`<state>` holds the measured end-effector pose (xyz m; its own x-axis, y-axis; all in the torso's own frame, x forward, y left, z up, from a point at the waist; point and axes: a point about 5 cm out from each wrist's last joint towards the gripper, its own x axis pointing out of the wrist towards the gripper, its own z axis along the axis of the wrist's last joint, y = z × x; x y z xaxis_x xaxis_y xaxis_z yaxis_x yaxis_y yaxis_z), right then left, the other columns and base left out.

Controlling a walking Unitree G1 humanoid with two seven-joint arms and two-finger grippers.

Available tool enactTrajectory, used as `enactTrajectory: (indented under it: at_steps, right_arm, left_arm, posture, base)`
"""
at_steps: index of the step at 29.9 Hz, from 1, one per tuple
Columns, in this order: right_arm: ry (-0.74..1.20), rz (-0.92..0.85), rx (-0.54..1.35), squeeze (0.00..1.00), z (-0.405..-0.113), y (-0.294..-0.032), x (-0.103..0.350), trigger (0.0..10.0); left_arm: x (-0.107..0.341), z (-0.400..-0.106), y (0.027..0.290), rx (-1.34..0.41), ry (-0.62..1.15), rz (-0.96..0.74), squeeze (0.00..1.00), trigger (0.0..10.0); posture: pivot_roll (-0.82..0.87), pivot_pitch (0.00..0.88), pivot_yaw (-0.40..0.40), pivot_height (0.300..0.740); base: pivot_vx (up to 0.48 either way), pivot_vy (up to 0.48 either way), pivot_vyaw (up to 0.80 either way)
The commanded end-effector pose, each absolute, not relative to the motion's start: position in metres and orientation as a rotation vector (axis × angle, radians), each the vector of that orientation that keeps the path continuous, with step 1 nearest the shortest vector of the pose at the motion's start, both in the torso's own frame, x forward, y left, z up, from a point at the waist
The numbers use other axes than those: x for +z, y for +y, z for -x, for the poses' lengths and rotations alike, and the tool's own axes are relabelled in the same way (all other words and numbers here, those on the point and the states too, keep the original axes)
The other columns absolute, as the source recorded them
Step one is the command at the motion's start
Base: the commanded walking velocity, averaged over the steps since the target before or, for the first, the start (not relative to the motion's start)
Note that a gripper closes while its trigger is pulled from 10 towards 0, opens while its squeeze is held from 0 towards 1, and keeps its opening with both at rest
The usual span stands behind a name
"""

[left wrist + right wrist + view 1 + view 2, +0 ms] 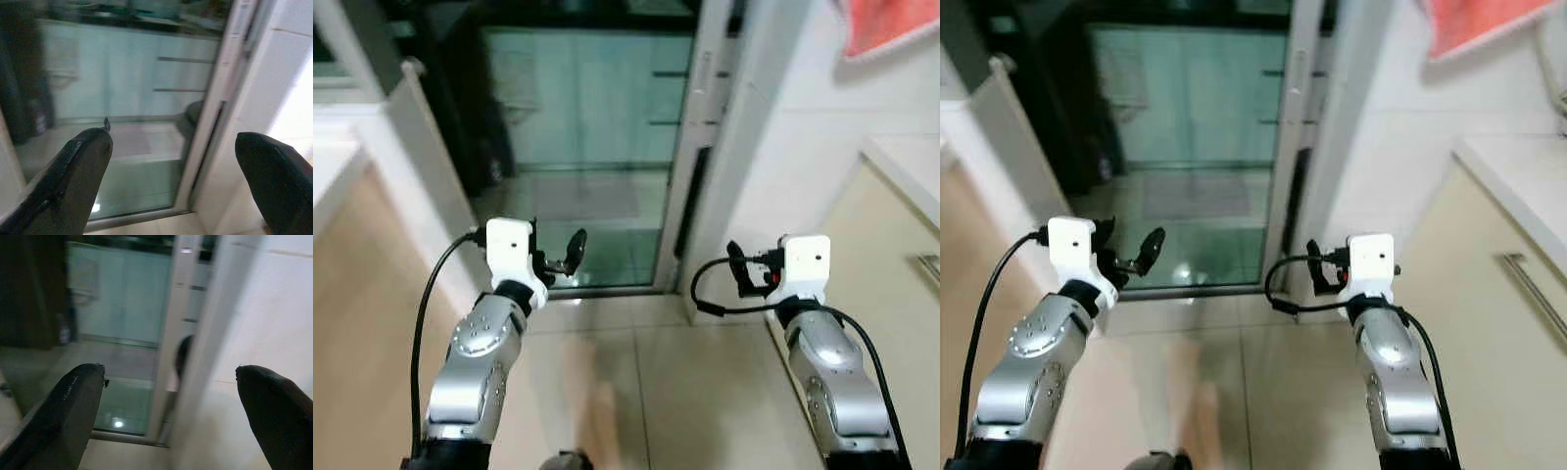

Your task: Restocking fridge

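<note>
— Glass was what stood ahead of the robot: a sliding glass door (587,157) on the far side of the tiled floor (636,382), with a pale door frame (690,166) at its right edge. Was a fridge anywhere?

— None could be made out. Dim shapes showed through the pane, perhaps cabinets with bar handles, but the blur made that a guess. Nothing to restock with was held either.

— So how did the grippers stand?

— The left gripper (558,257) was raised before the glass, its fingers (73,176) spread wide with nothing between them. The right gripper (736,266) was level with it, further right, before the white wall (803,147) beside the frame, its fingers (63,416) likewise apart and empty.

— And which arm was nearer the door?

— The left one faced the pane squarely; the right one sat just right of the frame, whose long axis ran upright. If the way led through that door, the right arm seemed the nearer to the frame's edge.

— Anything else nearby?

— A beige cabinet (1489,294) with a bar handle (1533,289) stood at the right.
</note>
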<state>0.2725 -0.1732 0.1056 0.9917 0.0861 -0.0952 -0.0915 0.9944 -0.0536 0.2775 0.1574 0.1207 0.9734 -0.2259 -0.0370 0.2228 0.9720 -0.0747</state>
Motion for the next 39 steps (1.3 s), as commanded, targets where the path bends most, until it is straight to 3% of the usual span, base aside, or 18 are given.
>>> enactTrajectory:
  at_steps: [1, 17, 25, 29, 34, 35, 39]
  right_arm:
    - [0.102, 0.027, 0.082, 0.0, -0.273, -0.175, 0.103, 10.0]
    - [0.128, 0.022, 0.081, 0.0, -0.272, -0.173, 0.097, 10.0]
    - [0.176, 0.002, 0.083, 0.0, -0.266, -0.173, 0.086, 10.0]
    - [0.151, -0.125, 0.09, 0.0, -0.265, -0.172, 0.088, 10.0]
    - [0.17, -0.07, 0.095, 0.0, -0.263, -0.173, 0.085, 10.0]
    - [0.176, -0.054, 0.096, 0.07, -0.262, -0.174, 0.084, 10.0]
    - [0.179, -0.051, 0.101, 0.14, -0.262, -0.175, 0.083, 10.0]
  left_arm:
    - [0.117, -0.276, 0.161, -0.204, 0.062, 0.085, 0.0, 10.0]
    - [0.115, -0.28, 0.165, -0.158, 0.088, 0.022, 0.0, 10.0]
    - [0.114, -0.281, 0.172, -0.094, 0.098, 0.051, 0.0, 10.0]
    - [0.113, -0.281, 0.178, -0.038, 0.108, 0.08, 0.0, 10.0]
    - [0.109, -0.281, 0.179, -0.008, 0.133, 0.073, 0.0, 10.0]
    - [0.109, -0.281, 0.177, -0.009, 0.138, 0.069, 0.0, 10.0]
    - [0.107, -0.281, 0.175, 0.006, 0.151, 0.059, 0.0, 10.0]
  posture:
    - [-0.03, 0.0, 0.023, 0.74]
    - [-0.03, 0.0, 0.033, 0.74]
    - [-0.02, 0.0, 0.04, 0.74]
    - [-0.03, 0.0, 0.043, 0.74]
    - [-0.03, 0.0, 0.041, 0.74]
    - [-0.03, 0.0, 0.039, 0.74]
    - [-0.03, 0.0, 0.037, 0.74]
  base:
    - [0.0, 0.0, 0.68]
    - [0.0, -0.42, 0.69]
    - [0.0, 0.0, 0.71]
    - [0.0, 0.229, 0.71]
    - [-0.238, 0.4, 0.71]
    - [-0.315, 0.368, 0.66]
    - [-0.331, 0.351, 0.65]
